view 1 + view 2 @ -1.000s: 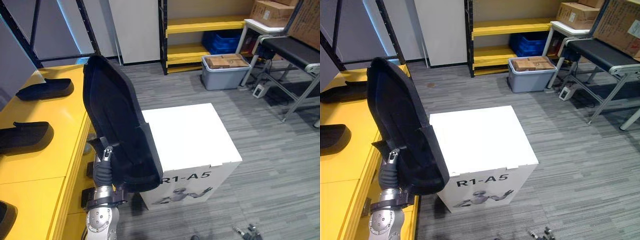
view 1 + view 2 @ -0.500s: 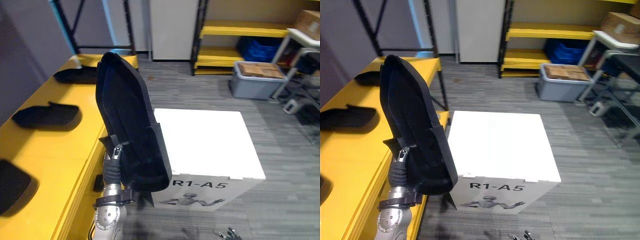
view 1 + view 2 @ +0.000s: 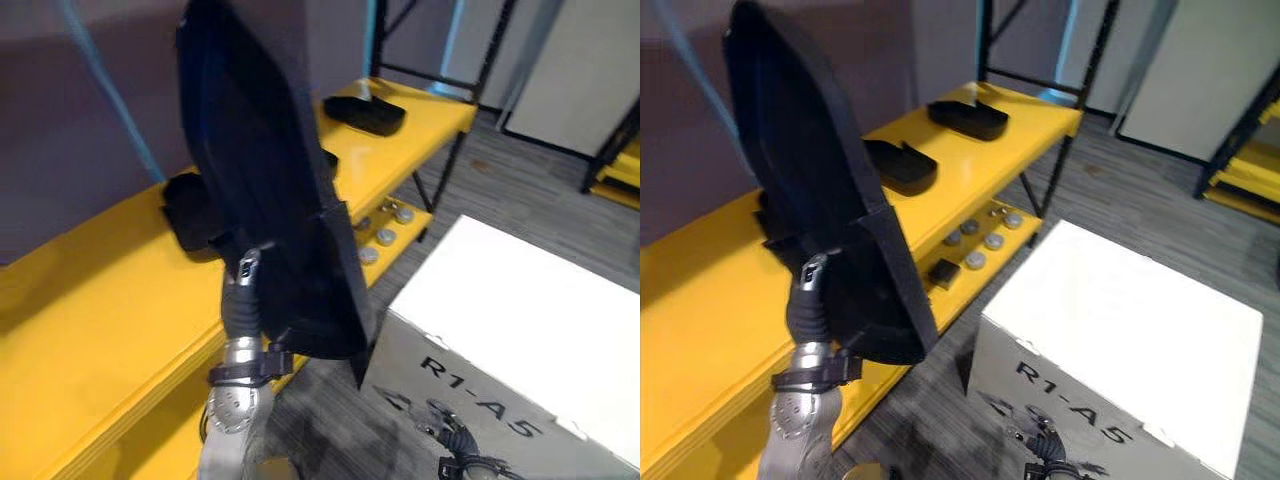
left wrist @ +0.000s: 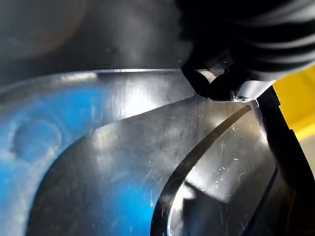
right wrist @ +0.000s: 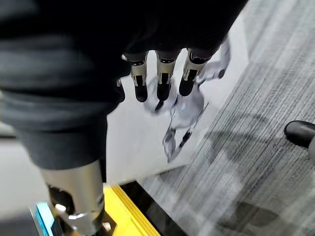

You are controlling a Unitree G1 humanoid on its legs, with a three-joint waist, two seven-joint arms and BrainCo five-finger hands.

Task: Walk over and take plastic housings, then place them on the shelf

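Note:
A big black plastic housing (image 3: 265, 170) stands upright in the air, carried by my left hand (image 3: 243, 292), which grips its lower part. In the left wrist view the glossy inner shell of the housing (image 4: 128, 162) lies right against the hand (image 4: 216, 83), whose dark tip is clamped on a rim. The yellow shelf (image 3: 710, 300) runs along my left, and three more black housings (image 3: 965, 118) (image 3: 902, 165) lie on its top. My right hand (image 5: 162, 81) hangs low beside the white box with relaxed fingers holding nothing.
A white cardboard box (image 3: 520, 300) stands on the grey floor to my right, close to the shelf. Several round silver parts (image 3: 980, 240) lie on the shelf's lower level. A black shelf upright (image 3: 1075, 110) rises at the far end.
The camera has swung left, so the yellow shelf now fills the left and middle and the box sits at the lower right. The housing stays upright in my left hand.

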